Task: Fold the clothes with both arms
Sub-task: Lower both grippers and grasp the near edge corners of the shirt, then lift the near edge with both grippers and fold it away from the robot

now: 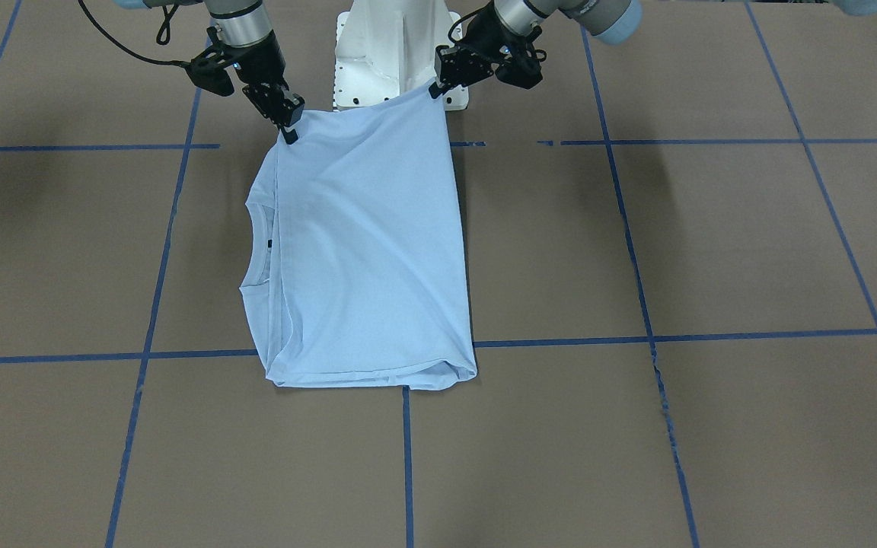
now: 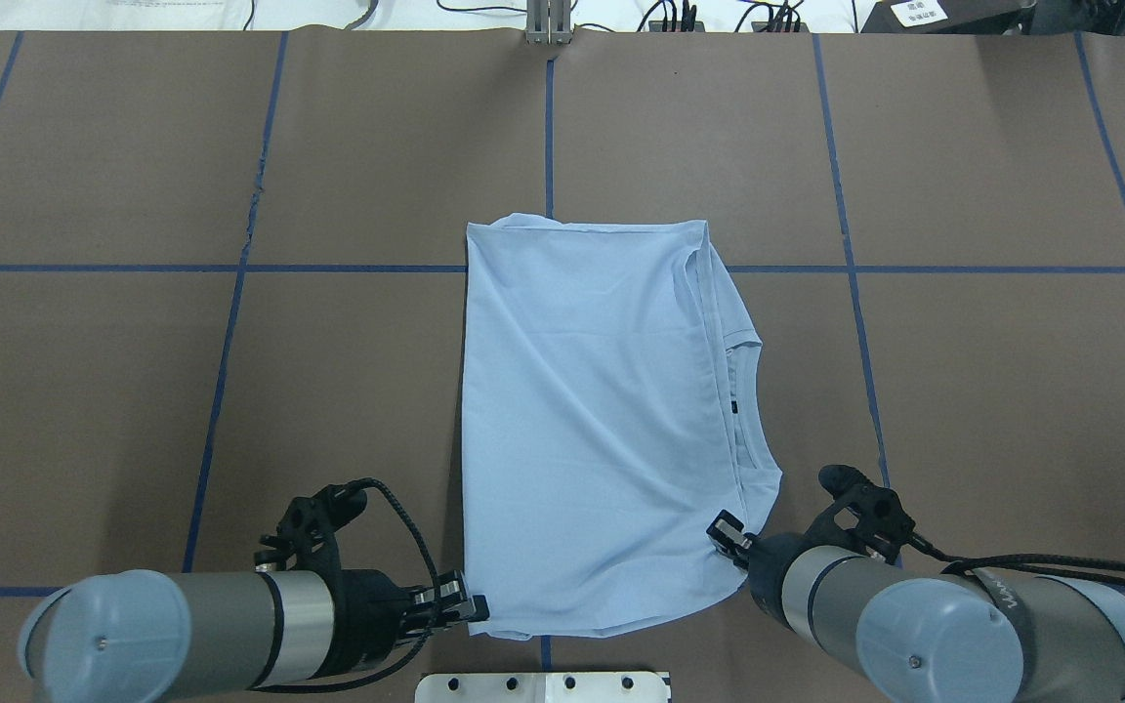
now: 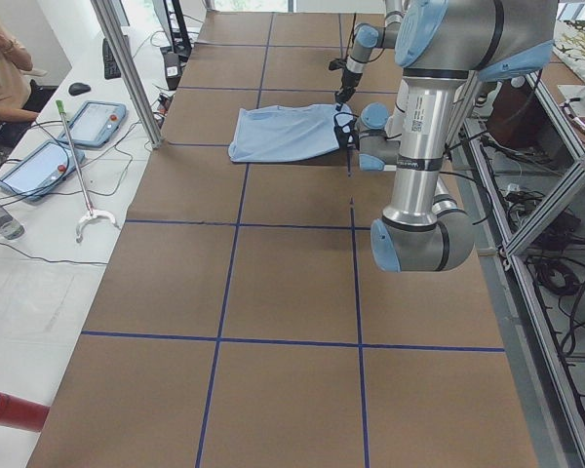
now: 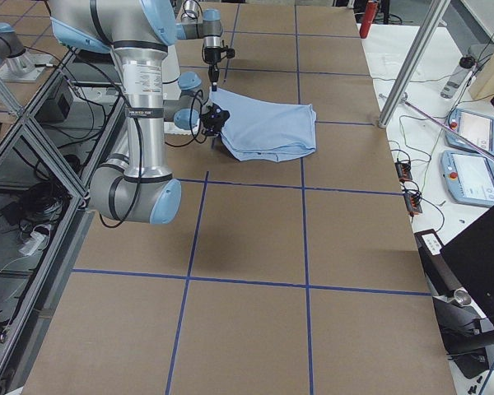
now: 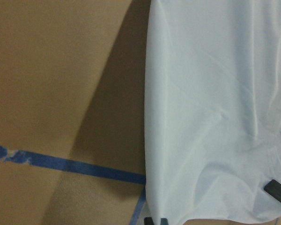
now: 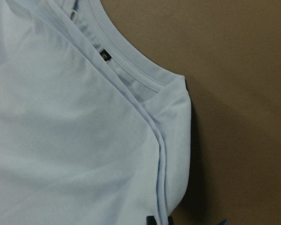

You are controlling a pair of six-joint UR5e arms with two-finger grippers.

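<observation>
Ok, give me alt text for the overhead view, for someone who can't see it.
A light blue T-shirt, folded crosswise with its collar on the right, lies on a brown table gridded with blue tape. The left hand and right hand each pinch a near corner.

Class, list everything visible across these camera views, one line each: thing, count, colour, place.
T-shirt: one, light blue, folded, mid-table, robot-side edge lifted.
Table: one, brown, blue tape grid.
Pedestal: one, white, table's robot edge.
Pendants: two, grey, side bench.
Person: one, beige top, beside bench.
Left arm, right arm: silver-grey, blue caps, flanking the pedestal.
Left gripper: black, shut on a T-shirt corner.
Right gripper: black, shut on the other lifted corner.
</observation>
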